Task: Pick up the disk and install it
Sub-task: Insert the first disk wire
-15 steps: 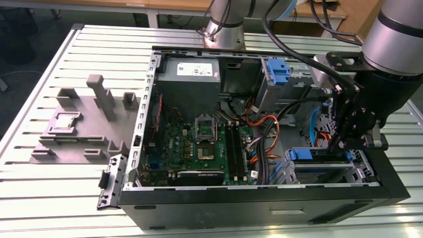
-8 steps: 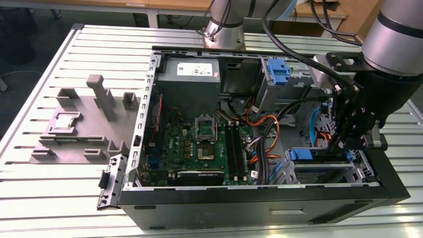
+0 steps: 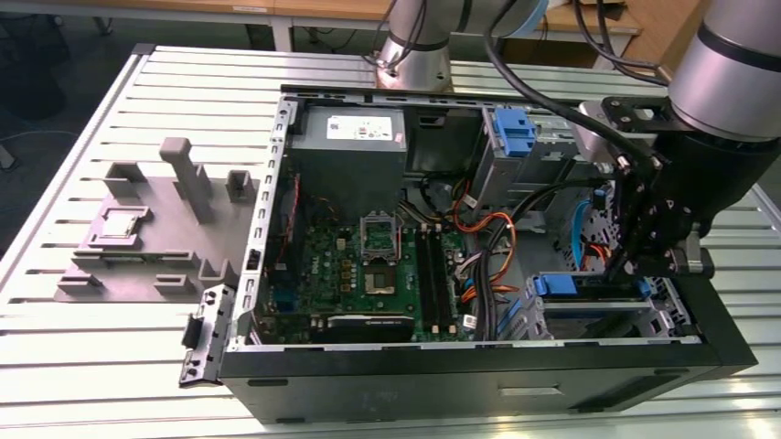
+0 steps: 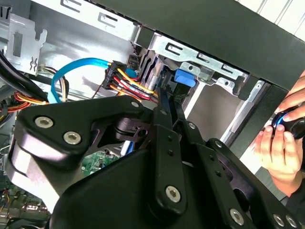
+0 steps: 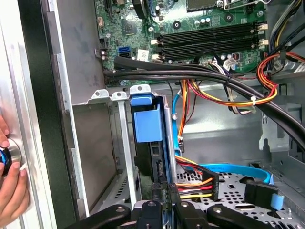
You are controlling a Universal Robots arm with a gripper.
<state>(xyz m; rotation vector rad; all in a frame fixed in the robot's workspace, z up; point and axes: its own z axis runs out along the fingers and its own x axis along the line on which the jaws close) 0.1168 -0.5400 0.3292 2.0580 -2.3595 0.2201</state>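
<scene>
The disk stands on edge in a slot of the silver drive cage [image 5: 121,143] at the case's front corner. Its blue bracket tab [image 5: 145,121] faces the motherboard, and its dark body [image 5: 157,164] runs back between my fingers. In the exterior view the disk's blue tab [image 3: 557,285] sits at the cage [image 3: 598,320], just below my gripper [image 3: 620,272]. In both wrist views my gripper [image 5: 165,193] [image 4: 169,98] has its black fingers close together, shut on the disk's thin edge. In the second wrist view the blue tab [image 4: 185,78] sits just past the fingertips.
Orange, red and yellow power wires with a black plug [image 5: 200,183] and a blue data cable [image 5: 224,169] lie right beside the slot. Thick black cables [image 5: 190,76] cross above the cage. A person's hand [image 4: 279,143] holds a round knob outside the case wall. An upright blue latch [image 3: 514,133] stands farther back.
</scene>
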